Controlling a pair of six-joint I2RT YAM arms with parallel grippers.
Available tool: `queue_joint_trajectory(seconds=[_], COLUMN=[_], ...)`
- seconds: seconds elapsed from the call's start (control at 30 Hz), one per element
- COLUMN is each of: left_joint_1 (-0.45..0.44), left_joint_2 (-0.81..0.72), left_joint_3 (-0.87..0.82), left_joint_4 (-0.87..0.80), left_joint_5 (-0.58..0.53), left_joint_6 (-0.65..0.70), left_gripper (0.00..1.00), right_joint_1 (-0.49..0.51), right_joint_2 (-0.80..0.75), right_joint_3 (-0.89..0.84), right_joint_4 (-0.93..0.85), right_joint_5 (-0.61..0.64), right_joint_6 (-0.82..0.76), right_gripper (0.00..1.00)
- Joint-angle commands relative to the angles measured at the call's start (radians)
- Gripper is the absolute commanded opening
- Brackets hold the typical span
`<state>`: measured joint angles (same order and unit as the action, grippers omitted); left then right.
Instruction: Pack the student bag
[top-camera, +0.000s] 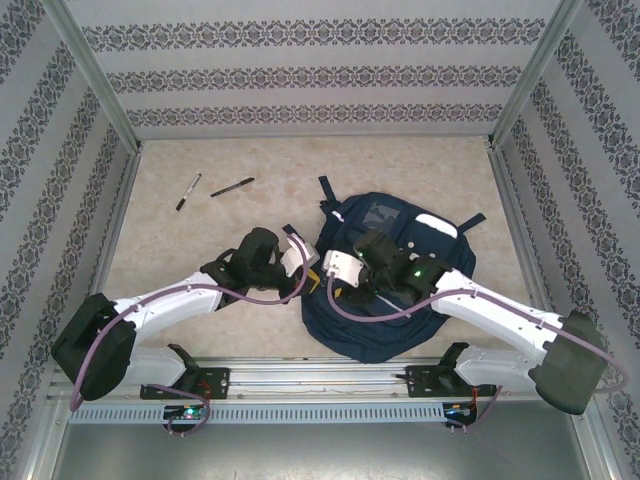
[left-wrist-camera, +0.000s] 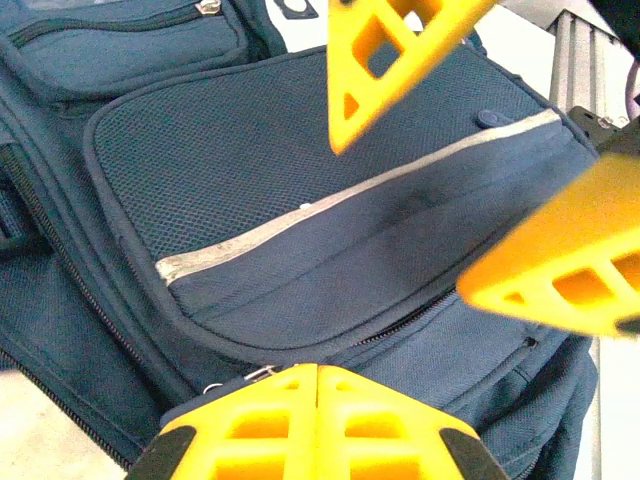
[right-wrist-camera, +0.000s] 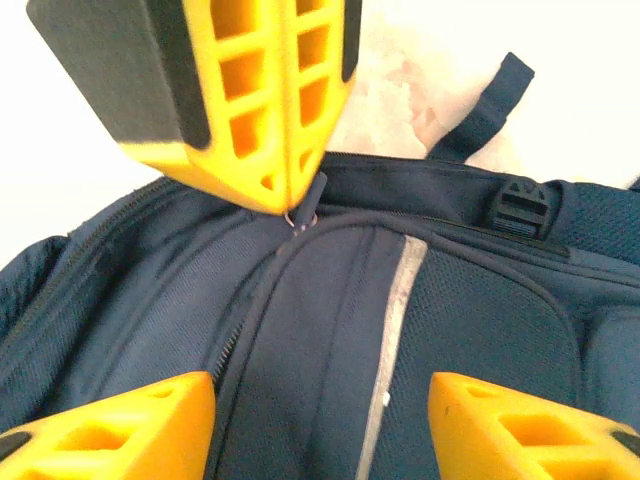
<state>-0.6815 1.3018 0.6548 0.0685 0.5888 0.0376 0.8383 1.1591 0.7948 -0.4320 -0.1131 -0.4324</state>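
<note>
The student bag (top-camera: 385, 215), a navy backpack, lies flat on the table between both arms. My left gripper (left-wrist-camera: 318, 368) is shut at the bag's near-left edge. Its yellow fingertips (right-wrist-camera: 285, 195) are beside the dark zipper pull (right-wrist-camera: 314, 192), with the metal ring (right-wrist-camera: 303, 220) just below them. My right gripper (right-wrist-camera: 320, 385) stands open over the front pocket. One of its fingers is on each side of the grey reflective strip (right-wrist-camera: 395, 320), with nothing between them. From above, the left gripper (top-camera: 312, 272) and the right gripper (top-camera: 345, 290) sit close together over the bag's left side.
Two black pens (top-camera: 188, 191) (top-camera: 232, 187) lie on the table at the back left, apart from the bag. A loose strap with a buckle (right-wrist-camera: 518, 205) sits at the bag's far edge. Patterned walls enclose the table on three sides.
</note>
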Motion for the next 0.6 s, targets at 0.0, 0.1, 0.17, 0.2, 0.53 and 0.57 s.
queue_joint_trajectory(seconds=[0.0,0.1,0.17,0.2,0.53,0.57], left_joint_1=[-0.009,-0.006,0.008,0.016,0.172,0.202], left_joint_2=[0.002,-0.014,-0.02,-0.021,-0.022,-0.015], left_joint_3=[-0.027,-0.052,-0.075,-0.079,-0.141,-0.151], left_joint_4=[0.066,0.052,0.078,0.079,0.165,0.218], left_joint_5=[-0.04,-0.097,-0.123,-0.116,0.194,0.235], left_joint_6=[-0.021,0.05,0.087,0.115,0.439,0.435], left_gripper=[0.24,0.67,0.68,0.7,0.78,0.78], right_joint_1=[0.018,0.018,0.019,0.021,0.058,0.059], right_joint_2=[0.022,0.056,0.085,0.101,0.196,0.193], right_joint_3=[-0.033,-0.029,-0.035,-0.035,-0.056,-0.056], right_joint_4=[0.103,0.092,0.102,0.102,0.138,0.125], right_joint_5=[0.017,0.018,0.018,0.012,0.151,0.103], right_joint_6=[0.096,0.071,0.058,0.054,0.026,0.009], right_gripper=[0.6,0.62,0.63,0.63,0.56,0.57])
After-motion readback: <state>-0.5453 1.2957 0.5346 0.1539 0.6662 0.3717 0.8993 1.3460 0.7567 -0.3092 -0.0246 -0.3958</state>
